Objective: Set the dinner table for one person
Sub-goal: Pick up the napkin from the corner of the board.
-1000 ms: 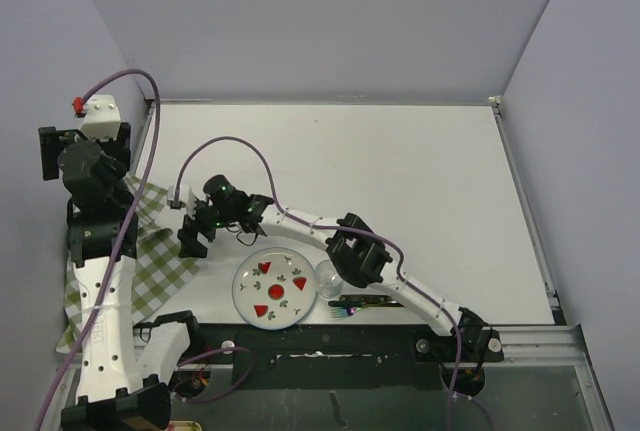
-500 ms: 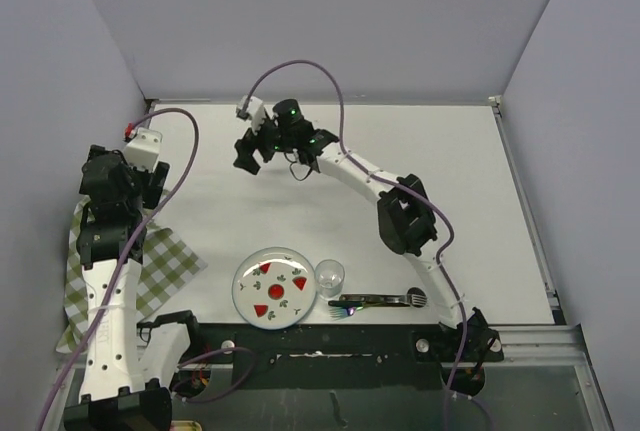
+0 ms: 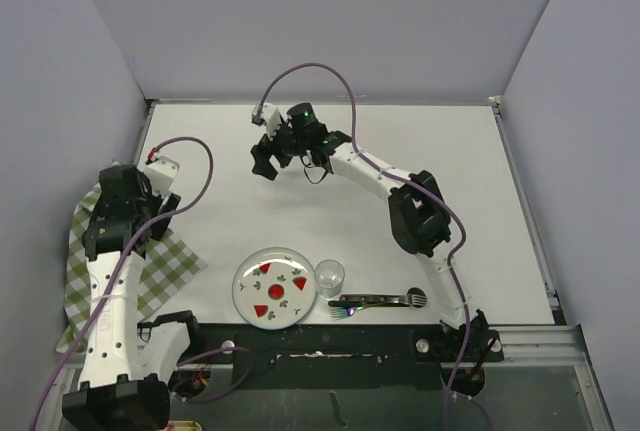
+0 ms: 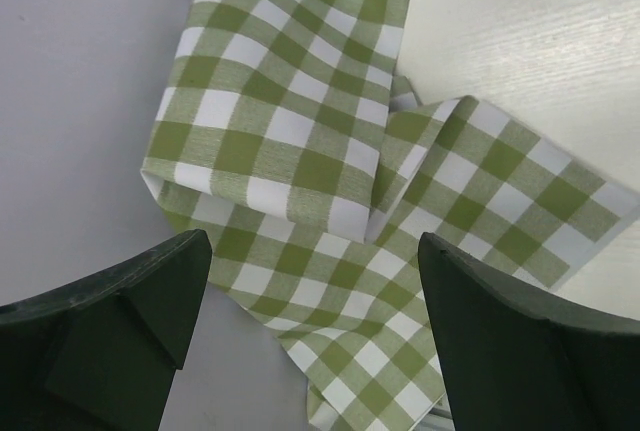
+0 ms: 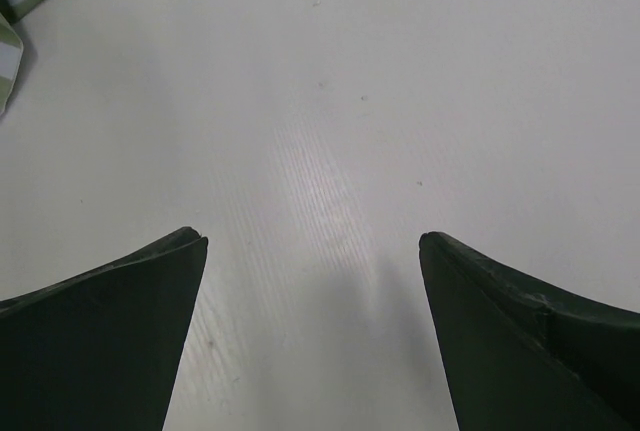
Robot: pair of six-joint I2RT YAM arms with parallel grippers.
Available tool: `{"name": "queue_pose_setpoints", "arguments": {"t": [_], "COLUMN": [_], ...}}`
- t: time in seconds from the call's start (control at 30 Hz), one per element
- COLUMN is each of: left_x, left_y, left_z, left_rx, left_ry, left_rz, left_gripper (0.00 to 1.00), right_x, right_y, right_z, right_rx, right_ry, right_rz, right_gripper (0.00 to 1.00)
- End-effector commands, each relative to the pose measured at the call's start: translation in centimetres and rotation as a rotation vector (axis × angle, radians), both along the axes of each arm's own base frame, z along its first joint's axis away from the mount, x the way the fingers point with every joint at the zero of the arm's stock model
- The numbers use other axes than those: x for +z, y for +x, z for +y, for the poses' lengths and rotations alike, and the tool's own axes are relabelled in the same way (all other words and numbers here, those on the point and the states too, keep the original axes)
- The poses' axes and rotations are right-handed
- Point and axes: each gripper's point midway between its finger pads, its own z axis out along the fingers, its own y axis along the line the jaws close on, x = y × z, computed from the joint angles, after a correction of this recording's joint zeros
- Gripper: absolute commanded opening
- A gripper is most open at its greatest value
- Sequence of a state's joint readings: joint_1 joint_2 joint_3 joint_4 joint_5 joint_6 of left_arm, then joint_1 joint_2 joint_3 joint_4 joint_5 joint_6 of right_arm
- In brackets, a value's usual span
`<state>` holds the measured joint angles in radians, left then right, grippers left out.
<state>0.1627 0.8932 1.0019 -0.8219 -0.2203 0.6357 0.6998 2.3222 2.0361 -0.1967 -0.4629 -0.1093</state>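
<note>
Showing dinner table point(image 3: 450, 161) white, flat, metal-railed | left claw point(image 4: 315, 241) spread, empty | right claw point(image 5: 313, 239) spread, empty

left arm point(image 3: 108, 291) hides parts of checked cloth point(image 3: 172, 261) and dinner table point(image 3: 450, 151).

Green-and-white checked cloth point(image 4: 300, 151), white dinner table point(image 3: 480, 171), white plate point(image 3: 245, 291) with red and green motifs

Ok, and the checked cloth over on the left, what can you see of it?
The checked cloth looks like thin woven fabric in green and white squares. It lies rumpled, folded over itself in a few layers, at the left edge of the dinner table, and part of it reaches past that edge. The left gripper hangs open above it, with nothing between its fingers.
</note>
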Motion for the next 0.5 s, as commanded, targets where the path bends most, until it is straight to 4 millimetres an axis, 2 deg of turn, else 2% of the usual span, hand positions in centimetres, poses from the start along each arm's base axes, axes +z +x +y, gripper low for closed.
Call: {"name": "queue_pose_setpoints", "arguments": {"t": [0.0,0.13,0.27,0.47], "left_x": [-1.5,-3.5,-3.9,-4.6], "left_y": [-0.9,-1.2,-0.9,-1.0], "left_z": [-0.4,-1.3,-1.6,0.1], "left_rx": [0.013,-0.007,-0.026,-0.023], "left_ry": [-0.010,-0.001,0.065,0.196], "left_rz": [0.046,0.104,0.095,0.087], "left_gripper": [0.84,0.84,0.83,0.85], "right_x": [6.7,7.0,6.8,6.8], "right_y": [0.8,1.2,1.7,1.7], "right_z": [-2.9,-5.1,-6.5,-7.3], "right_rx": [-0.035,-0.065,-0.090,-0.098], "right_ry": [0.051,0.042,0.040,0.046], "right_rz": [-0.107,-0.103,-0.090,-0.065], "right_gripper": [0.91,0.91,0.91,0.91]}}
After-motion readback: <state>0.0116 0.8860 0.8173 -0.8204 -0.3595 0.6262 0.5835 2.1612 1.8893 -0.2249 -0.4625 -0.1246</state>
